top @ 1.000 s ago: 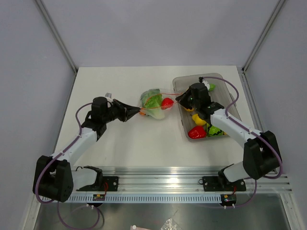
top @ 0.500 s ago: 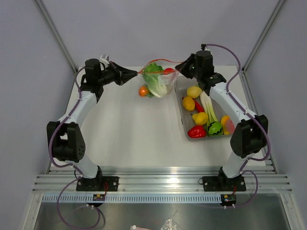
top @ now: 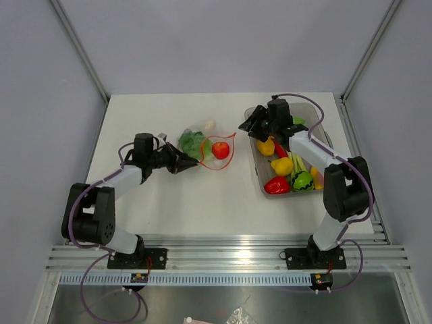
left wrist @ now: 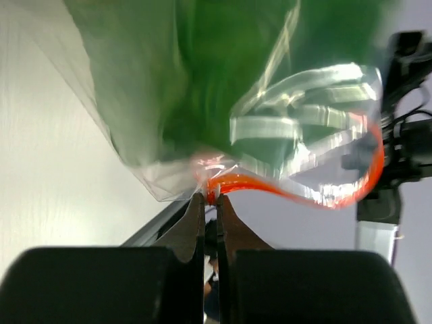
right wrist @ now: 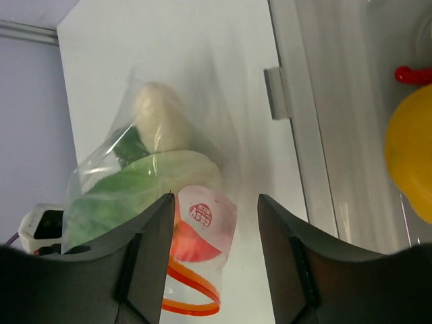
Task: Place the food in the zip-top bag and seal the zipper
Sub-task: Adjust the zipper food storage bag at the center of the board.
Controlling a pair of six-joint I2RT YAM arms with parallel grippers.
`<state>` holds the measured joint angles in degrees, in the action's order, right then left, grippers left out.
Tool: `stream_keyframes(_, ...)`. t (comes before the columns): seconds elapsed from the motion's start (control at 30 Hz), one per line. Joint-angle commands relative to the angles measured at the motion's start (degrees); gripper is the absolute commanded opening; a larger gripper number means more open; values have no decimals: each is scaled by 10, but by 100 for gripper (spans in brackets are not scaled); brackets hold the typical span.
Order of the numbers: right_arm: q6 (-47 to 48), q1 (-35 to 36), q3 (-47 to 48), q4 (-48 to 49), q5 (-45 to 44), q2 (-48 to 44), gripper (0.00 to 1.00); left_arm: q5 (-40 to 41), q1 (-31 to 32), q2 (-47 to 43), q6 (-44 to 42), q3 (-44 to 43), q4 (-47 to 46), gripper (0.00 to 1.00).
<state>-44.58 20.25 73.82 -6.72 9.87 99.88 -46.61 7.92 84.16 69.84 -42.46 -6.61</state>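
Observation:
The zip-top bag [top: 201,144] lies on the white table, holding green leafy food [top: 191,142], a red piece [top: 220,150] and a white piece [top: 210,125]. Its red-orange zipper [top: 229,152] gapes in a loop. My left gripper [top: 186,162] is shut on the zipper's near end [left wrist: 213,191], with the bag [left wrist: 169,94] bulging just beyond the fingertips. My right gripper [top: 247,125] is open and empty at the tub's left rim, looking down on the bag [right wrist: 162,169] and the zipper [right wrist: 196,297].
A grey translucent tub [top: 258,177] stands at the right with yellow [top: 282,165], red [top: 277,185] and green [top: 302,180] food inside. Its rim [right wrist: 297,101] and a yellow piece [right wrist: 412,162] show in the right wrist view.
Both arms came down from holding the bag stretched in the air. The right gripper opened and let go of the zipper, and the bag now lies on the table, held by the left gripper alone.

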Motion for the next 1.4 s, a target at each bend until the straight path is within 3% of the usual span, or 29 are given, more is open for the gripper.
stream_keyframes(0.0,10,13,-6,-7,10,-78,60,-15,31,-26,-19,15,-51,0)
stream_keyframes(0.17,-17,57,-67,-44,-45,-196,57,2,45,-67,-22,36,-39,0)
stream_keyframes(0.43,-123,232,-202,-28,-140,-317,55,13,46,-112,-46,72,-19,0)
stream_keyframes(0.63,-147,321,-192,-30,-194,-256,49,10,48,-105,-45,73,-28,0)
stream_keyframes(0.8,-255,352,-215,28,-248,-239,48,13,48,-119,-39,91,-36,0)
stream_keyframes(0.93,-303,363,-196,54,-250,-198,52,16,48,-136,-35,110,-38,0)
stream_keyframes(1.2,-415,373,-229,114,-238,-158,78,16,45,-167,-57,118,-6,0)
stream_keyframes(1.27,-409,373,-222,99,-238,-155,80,16,45,-172,-62,117,-1,0)
stream_keyframes(1.37,-364,372,-205,80,-266,-167,72,13,45,-175,-66,118,4,0)
